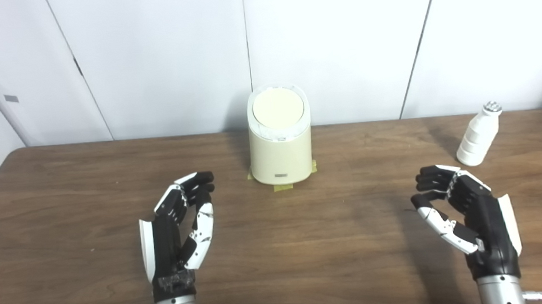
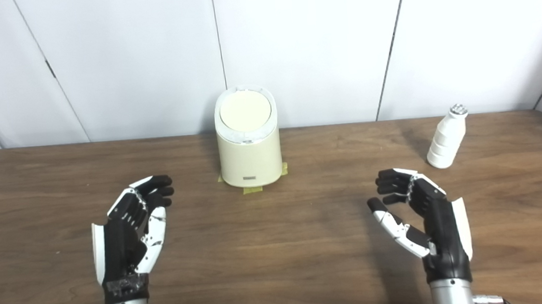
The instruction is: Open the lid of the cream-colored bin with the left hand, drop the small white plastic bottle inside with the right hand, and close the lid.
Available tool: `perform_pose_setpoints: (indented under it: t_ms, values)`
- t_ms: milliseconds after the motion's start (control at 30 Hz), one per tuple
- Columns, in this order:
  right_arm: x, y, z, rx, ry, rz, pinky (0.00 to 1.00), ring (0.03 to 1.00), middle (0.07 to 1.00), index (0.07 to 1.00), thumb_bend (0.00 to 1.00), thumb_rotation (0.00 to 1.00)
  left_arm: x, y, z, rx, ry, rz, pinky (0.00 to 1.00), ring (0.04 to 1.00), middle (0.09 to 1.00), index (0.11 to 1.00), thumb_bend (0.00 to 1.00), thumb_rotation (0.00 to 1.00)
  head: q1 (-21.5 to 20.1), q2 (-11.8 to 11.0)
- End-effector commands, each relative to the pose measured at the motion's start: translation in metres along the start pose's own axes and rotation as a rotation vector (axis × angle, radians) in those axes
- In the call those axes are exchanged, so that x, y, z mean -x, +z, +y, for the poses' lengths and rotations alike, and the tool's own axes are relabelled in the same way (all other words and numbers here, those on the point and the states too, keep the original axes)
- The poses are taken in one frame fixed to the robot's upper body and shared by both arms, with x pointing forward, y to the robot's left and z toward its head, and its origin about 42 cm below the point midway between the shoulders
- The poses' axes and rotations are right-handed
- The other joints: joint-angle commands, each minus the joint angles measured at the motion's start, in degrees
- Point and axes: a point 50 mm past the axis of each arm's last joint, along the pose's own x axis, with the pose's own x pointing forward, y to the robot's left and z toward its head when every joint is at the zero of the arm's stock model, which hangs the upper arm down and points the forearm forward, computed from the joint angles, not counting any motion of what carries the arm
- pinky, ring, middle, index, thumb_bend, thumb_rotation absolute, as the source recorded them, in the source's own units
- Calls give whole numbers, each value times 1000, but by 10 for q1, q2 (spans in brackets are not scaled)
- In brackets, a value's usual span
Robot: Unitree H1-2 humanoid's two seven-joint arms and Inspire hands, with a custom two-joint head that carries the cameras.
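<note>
flanking the shut bin, both hands empty.

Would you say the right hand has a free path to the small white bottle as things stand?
Probably yes: the right hand is open and empty, the bottle stands upright just beyond it, and only bare table lies between them.

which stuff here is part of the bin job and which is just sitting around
Part of the job: cream-colored bin with its lid shut, small white plastic bottle, left hand, right hand.
Just there: yellow tape under the bin, table.
</note>
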Motion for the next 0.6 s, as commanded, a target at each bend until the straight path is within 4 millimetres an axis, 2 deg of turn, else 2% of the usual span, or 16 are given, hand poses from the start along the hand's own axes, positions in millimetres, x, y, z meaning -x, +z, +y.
perform_pose_setpoints:
  t_ms: [0,567]
  values:
    - [0,12,0,-9,-7,-56,528,603,618,618,252,200,33,0,11,-23,28,62,594,648,683,668,215,431,1,1]
    - [0,11,0,-13,-10,-55,526,603,618,618,249,182,33,0,11,-17,29,59,597,651,684,668,221,441,0,1]
